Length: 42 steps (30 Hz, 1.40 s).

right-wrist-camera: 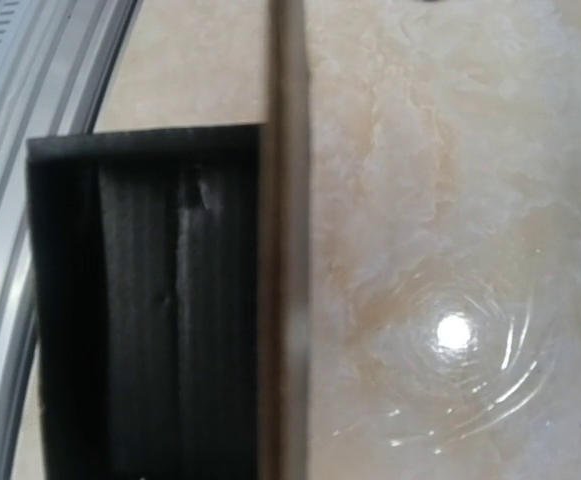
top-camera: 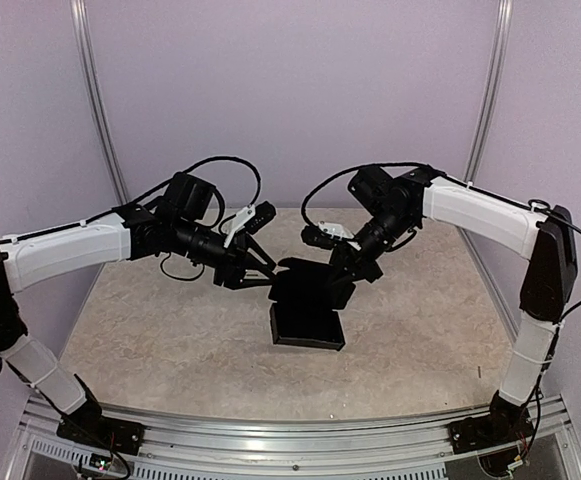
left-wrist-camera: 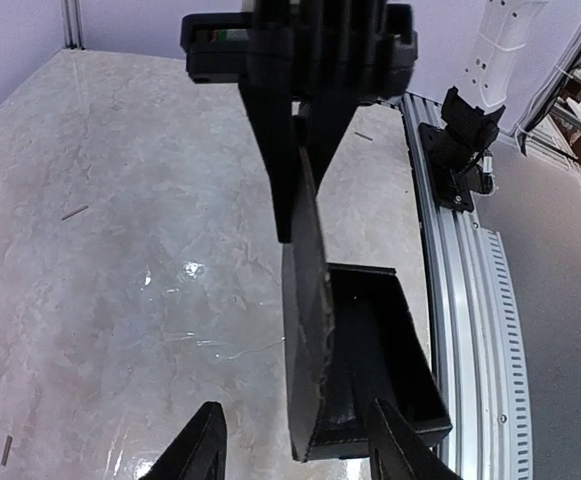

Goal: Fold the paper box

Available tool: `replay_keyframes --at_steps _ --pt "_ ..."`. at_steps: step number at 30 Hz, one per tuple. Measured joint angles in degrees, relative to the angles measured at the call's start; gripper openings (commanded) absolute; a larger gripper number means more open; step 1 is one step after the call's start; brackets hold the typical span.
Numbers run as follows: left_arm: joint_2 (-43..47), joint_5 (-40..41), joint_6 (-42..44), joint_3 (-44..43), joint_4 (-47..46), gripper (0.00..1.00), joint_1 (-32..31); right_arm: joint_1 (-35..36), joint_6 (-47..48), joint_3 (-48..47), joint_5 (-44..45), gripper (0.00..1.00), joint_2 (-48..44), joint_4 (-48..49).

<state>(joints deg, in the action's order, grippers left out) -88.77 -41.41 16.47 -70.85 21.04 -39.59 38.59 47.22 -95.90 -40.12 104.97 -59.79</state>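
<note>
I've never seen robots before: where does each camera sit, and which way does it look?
Top external: high behind the robot, facing down on left arm, right arm, table and paper box.
Left wrist: looks past the open left gripper at the box and right gripper.
Right wrist: close above the box's inside; own fingers unclear.
All three share the box.

The table (top-camera: 170, 340) is a pale beige, marbled slab, glossy enough to throw back a bright spot of lamp light. The paper box (top-camera: 308, 325) rests directly on it, its tray lying just below the left gripper (left-wrist-camera: 292, 405) and the right gripper (left-wrist-camera: 300, 195). A few small dark slivers (left-wrist-camera: 73, 212) lie on the bare surface, well off to the left gripper's right.
</note>
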Motion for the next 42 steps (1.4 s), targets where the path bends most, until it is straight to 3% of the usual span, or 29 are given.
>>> replay_keyframes --at_steps 5,13,21,29,34,42 --pt "-2.19 -3.41 0.31 -1.66 0.00 0.42 -0.46 -0.39 0.57 -2.25 -0.33 0.00 2.47 -0.35" --pt "-3.26 -2.19 0.81 -3.61 1.70 0.48 0.07 -2.05 1.95 -2.93 -0.90 0.00 2.51 -0.72" --pt "2.10 -2.38 0.42 -2.69 0.11 0.47 10.29 -2.38 5.05 -2.80 0.15 0.00 1.73 -2.08" --pt "-6.97 -5.57 0.44 -3.63 -0.37 0.46 4.55 -2.38 3.67 -2.75 0.04 0.00 0.59 -1.73" --pt "-7.15 -5.77 0.50 -3.63 -0.48 0.43 0.94 -2.38 2.45 -2.40 0.26 0.00 0.24 -1.38" --pt "-7.28 -6.25 0.48 -3.82 -0.59 0.40 0.59 -2.38 1.77 -2.47 -0.15 0.00 0.24 -1.79"
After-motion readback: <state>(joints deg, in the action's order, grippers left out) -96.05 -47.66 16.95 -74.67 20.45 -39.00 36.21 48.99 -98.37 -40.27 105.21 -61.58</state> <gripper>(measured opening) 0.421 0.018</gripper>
